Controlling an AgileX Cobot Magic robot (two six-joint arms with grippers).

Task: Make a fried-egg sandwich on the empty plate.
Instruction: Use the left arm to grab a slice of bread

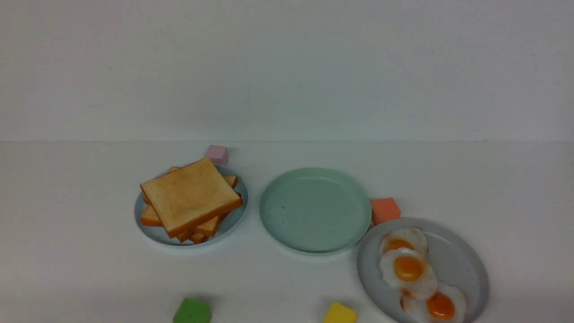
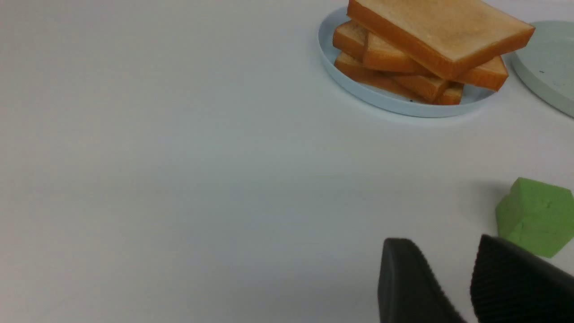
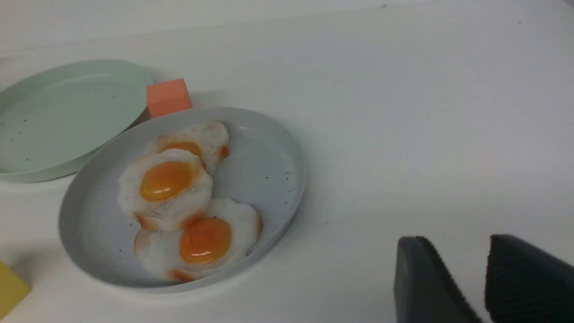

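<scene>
The mint-green plate [image 1: 314, 208] sits bare at the middle of the tabletop [image 1: 67, 224], nothing inside its shallow rim. To its left, across a narrow strip of bare surface, the pale blue plate [image 1: 145, 224] carries the stack of toast slices [image 1: 190, 197]. The top slice lies turned against those under it, so corners jut out on several sides. A pink cube [image 1: 217, 154] stands just behind that plate's far rim.

To the right and nearer, the grey plate [image 1: 462, 260] holds three overlapping fried eggs [image 1: 408, 268]. Its rim comes close against the mint-green plate's rim; I cannot tell whether they touch. An orange cube [image 1: 384, 210] is wedged at the corner where the two rims meet. A green cube [image 1: 192, 311] and a yellow cube [image 1: 340, 314] lie at the near edge, cut off by the frame.

The tabletop is open left of the toast, right of the eggs, and behind all three plates up to the wall.

The left gripper [image 2: 444, 244] has its jaws apart, released and grasping nothing, over bare surface with the green cube near it. The right gripper [image 3: 455, 242] likewise has its jaws parted and unladen, well clear of the grey plate's rim.
</scene>
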